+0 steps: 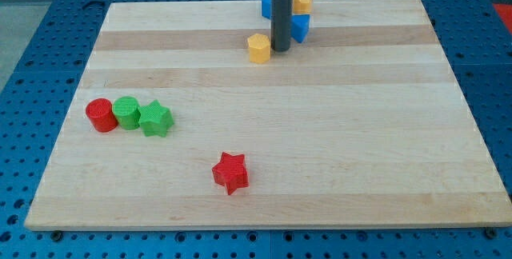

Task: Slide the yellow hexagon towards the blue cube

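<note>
- So, quick rundown: no fingers on this rig at all, just the dark rod, so nothing is open, clenched or grasping. My tip (282, 49) is down on the bench (320, 131), near the view's top edge.
- Yellow hexagon (258, 48) sits just to the view's left of my tip, close beside it; can't tell if they actually touch.
- Blue cube (300, 27) is up toward the view's top from my tip and slightly left, partly hidden behind the rod.
- That's the catch: my tip is basically off to the right, so it's on the wrong side of the hexagon. My guess is it needs to swing around to the hexagon's bottom side, then shove upward.
- Also behind the rod: another blue block (shape unclear) and a second yellow block (302, 1), both up top next to the cube. Easy to bump.
- Way off toward the bottom-left of my tip: red cylinder (101, 115), green cylinder (126, 113), green star (155, 119). Red star (230, 172) is well below. None in the way.
</note>
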`<state>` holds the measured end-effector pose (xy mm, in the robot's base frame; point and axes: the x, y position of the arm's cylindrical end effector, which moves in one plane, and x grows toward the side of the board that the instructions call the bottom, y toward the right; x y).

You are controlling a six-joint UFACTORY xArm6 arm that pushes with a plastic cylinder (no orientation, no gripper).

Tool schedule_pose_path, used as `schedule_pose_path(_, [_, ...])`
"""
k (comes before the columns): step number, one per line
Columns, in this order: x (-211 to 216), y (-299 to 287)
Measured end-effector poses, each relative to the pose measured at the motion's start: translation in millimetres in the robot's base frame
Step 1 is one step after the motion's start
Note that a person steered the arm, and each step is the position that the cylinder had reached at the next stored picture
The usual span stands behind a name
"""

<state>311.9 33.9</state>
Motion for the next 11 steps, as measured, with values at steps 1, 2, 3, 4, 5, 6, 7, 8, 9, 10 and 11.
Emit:
schedule_pose_path(1, [-21,28])
schedule_pose_path(2, [-38,45])
schedule_pose_path(3, [-23,47])
schedule_pose_path(4, [31,34])
schedule_pose_path(5, [68,-14])
schedule_pose_path(6, [79,-76])
schedule_pose_path(7, [65,-95])
schedule_pose_path(8, [38,-94])
schedule_pose_path(9, [36,-95])
schedule_pose_path(10, [67,-94])
schedule_pose_path(11, [64,-58])
